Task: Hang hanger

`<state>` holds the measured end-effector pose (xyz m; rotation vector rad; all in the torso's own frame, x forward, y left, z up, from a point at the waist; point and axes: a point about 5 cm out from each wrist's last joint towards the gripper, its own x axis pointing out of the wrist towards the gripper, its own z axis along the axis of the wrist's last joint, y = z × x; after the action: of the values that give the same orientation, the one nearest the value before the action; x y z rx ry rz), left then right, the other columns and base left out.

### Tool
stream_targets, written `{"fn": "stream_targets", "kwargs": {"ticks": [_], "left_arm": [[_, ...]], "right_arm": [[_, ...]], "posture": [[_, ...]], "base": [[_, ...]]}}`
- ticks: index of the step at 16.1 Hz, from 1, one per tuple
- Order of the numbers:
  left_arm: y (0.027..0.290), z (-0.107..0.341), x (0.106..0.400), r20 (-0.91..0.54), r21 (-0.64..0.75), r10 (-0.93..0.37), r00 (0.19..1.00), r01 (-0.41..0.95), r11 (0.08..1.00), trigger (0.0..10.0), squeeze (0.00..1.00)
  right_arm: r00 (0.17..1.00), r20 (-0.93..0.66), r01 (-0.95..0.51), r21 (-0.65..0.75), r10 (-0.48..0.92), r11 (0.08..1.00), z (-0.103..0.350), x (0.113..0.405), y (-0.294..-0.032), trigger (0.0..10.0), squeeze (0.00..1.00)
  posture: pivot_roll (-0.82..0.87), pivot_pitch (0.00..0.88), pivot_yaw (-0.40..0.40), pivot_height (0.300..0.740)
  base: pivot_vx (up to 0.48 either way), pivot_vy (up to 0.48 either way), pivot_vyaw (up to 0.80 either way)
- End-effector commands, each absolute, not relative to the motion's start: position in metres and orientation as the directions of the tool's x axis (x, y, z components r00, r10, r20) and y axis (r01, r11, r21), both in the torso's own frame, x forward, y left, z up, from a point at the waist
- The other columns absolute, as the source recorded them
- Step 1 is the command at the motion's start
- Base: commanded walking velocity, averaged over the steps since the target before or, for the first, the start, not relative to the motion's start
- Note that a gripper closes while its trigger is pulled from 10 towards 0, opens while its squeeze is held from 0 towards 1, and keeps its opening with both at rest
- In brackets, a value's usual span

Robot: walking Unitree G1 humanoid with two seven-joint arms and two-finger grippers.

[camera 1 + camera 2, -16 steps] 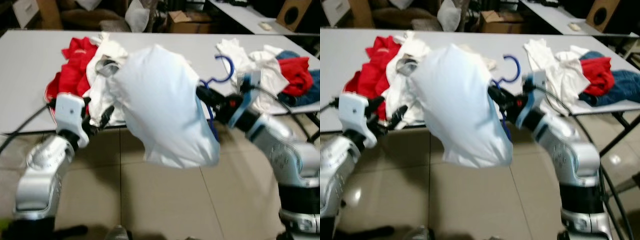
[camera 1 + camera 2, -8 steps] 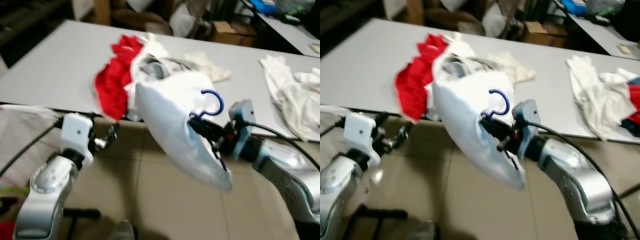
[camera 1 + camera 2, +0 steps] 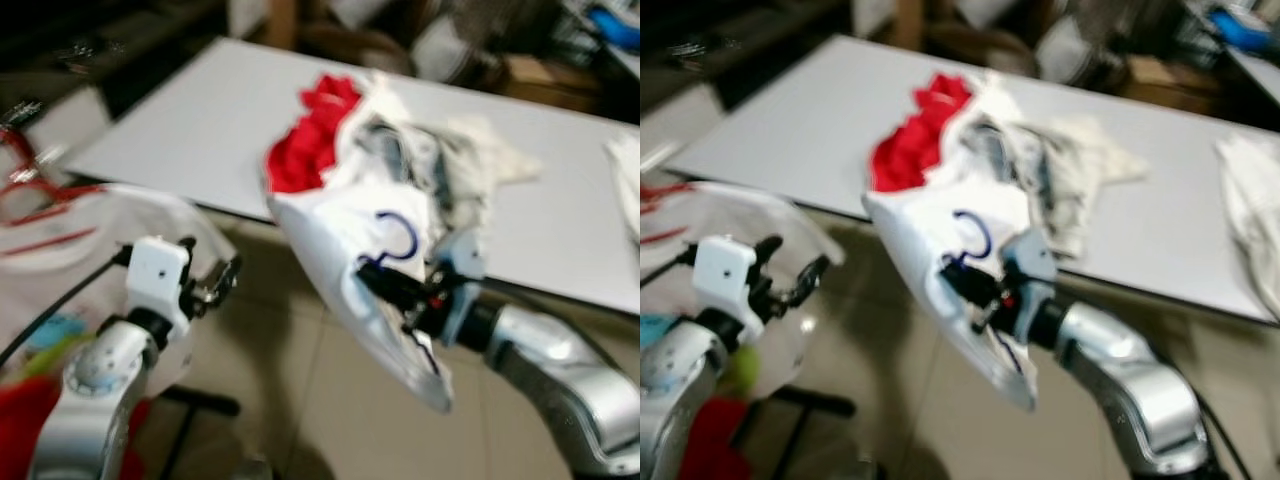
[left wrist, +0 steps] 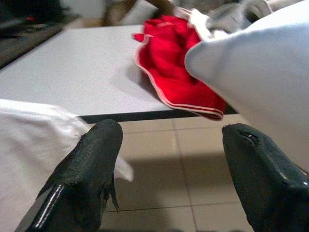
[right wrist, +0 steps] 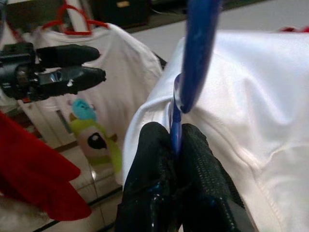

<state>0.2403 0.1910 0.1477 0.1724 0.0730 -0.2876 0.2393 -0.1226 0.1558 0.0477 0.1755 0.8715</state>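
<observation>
A white shirt point(image 3: 345, 260) hangs on a blue hanger, whose hook point(image 3: 396, 237) sticks up above the collar. My right gripper point(image 5: 175, 137) is shut on the hanger's neck point(image 5: 176, 108) and holds the shirt in the air in front of the table point(image 3: 190, 130). My left gripper point(image 4: 169, 140) is open with nothing between its fingers point(image 4: 87, 169). It hovers to the left of the shirt point(image 4: 260, 82), apart from it, and also appears as the left gripper point(image 3: 215, 285) in the left eye view.
At the left, a white T-shirt point(image 5: 120, 82) with a cartoon print hangs on a red hanger point(image 5: 72, 14), with other red cloth point(image 5: 34, 174) below. On the table lie a red garment point(image 4: 174, 72) and a heap of white clothes point(image 3: 450, 160). The floor is tiled.
The whole view has swung to the left, bringing hung clothes into sight at the left. My right gripper still holds the hanger with the shirt; the left gripper stays open.
</observation>
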Motion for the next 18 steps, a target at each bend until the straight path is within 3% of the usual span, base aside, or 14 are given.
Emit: {"fn": "stream_targets", "kwargs": {"ticks": [1, 13, 18], "left_arm": [[0.188, 0.142, 0.239, -0.118, 0.149, -0.272, 0.955, 0.288, 0.946, 10.0, 0.00], [0.179, 0.144, 0.239, -0.113, 0.213, -0.313, 0.943, 0.331, 0.919, 10.0, 0.00], [0.179, 0.143, 0.238, -0.118, 0.219, -0.320, 0.940, 0.338, 0.915, 10.0, 0.00]], "right_arm": [[0.654, -0.151, -0.735, 0.101, 0.741, 0.670, 0.151, 0.240, -0.125, 10.0, 0.00], [0.655, -0.207, -0.718, 0.130, 0.727, 0.684, 0.107, 0.249, -0.115, 10.0, 0.00], [0.642, -0.221, -0.727, 0.130, 0.734, 0.674, 0.090, 0.249, -0.132, 10.0, 0.00]], "posture": [[-0.03, 0.051, -0.064, 0.740], [-0.01, 0.031, -0.046, 0.740], [-0.01, 0.024, -0.048, 0.740]], "base": [[0.000, 0.000, 0.80], [0.000, -0.432, 0.80], [0.000, 0.000, 0.80]]}}
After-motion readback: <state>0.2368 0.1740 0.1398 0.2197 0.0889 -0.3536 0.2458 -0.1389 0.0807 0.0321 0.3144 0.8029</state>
